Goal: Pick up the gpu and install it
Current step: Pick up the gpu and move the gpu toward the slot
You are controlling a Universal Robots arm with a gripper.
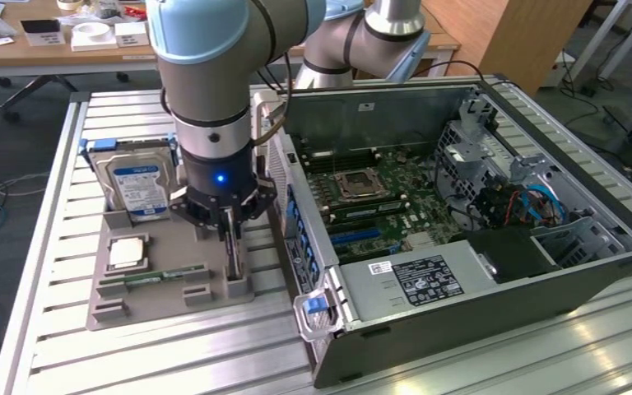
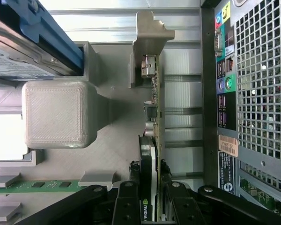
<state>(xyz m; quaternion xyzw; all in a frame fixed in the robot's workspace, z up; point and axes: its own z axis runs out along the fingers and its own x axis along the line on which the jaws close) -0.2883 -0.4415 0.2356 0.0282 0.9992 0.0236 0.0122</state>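
Note:
The gpu [image 1: 234,262] stands on edge in a slot of the grey holder tray [image 1: 162,306], to the exterior view's left of the open computer case [image 1: 459,214]. In the wrist view the gpu [image 2: 156,105] runs as a thin dark card, with its silver end bracket [image 2: 149,47] at the far end. My gripper [image 1: 230,232] points straight down onto the card. The gripper [image 2: 149,197] has one finger [image 2: 129,197] on each face of the card, pressed against it. The card still sits in the tray slot.
In the tray, a silver hard drive [image 1: 138,185] with a blue-white label stands at the back. A processor [image 1: 127,251] and a green memory stick [image 1: 168,276] lie in front. The case's motherboard [image 1: 377,206] lies exposed, its rear port panel [image 2: 225,93] close beside the card.

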